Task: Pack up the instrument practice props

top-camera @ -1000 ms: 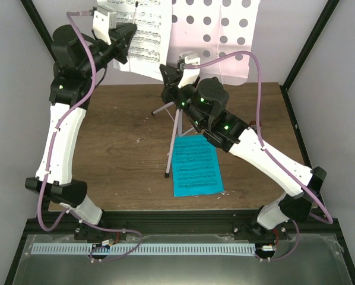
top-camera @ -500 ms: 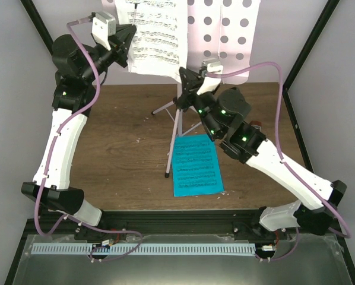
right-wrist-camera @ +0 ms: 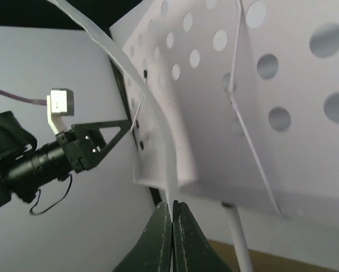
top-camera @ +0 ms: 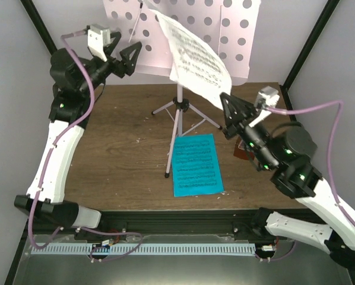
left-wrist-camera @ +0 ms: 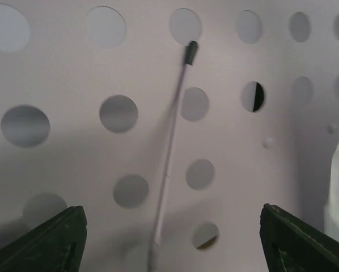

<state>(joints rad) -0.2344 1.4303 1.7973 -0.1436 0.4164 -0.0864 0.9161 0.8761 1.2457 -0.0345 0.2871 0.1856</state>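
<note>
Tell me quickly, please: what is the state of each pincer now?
Left pincer: open, holding nothing.
Right pincer: closed on the lower edge of the white music sheet.

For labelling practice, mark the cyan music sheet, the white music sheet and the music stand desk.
cyan music sheet [top-camera: 195, 165]: top external view, centre of its printed face.
white music sheet [top-camera: 195, 56]: top external view, middle of the curled page.
music stand desk [left-wrist-camera: 147, 62]: left wrist view, bare pink panel between holes.

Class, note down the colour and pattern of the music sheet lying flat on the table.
The music sheet is cyan with rows of black notation. It shows best in the top external view.
</note>
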